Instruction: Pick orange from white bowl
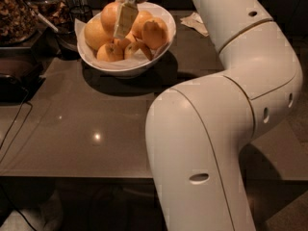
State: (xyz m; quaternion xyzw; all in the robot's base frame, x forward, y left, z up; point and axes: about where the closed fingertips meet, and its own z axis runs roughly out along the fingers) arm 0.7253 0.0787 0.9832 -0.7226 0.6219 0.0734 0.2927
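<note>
The white bowl (159,57) stands at the back of the table and holds several oranges over white paper lining. My gripper (119,27) reaches down into it from the top of the view. It is shut on a large orange (109,12) and holds it a little above the pile. One pale finger (124,18) crosses the front of this fruit; the other finger is hidden behind it. Other large oranges lie at the left (96,34) and right (155,32), with smaller ones (109,53) at the front.
My white arm (207,129) fills the right and centre of the view. The brown table (82,124) stretches in front of the bowl. Dark containers (19,18) and a tray stand at the left. A crumpled paper (195,22) lies to the right of the bowl.
</note>
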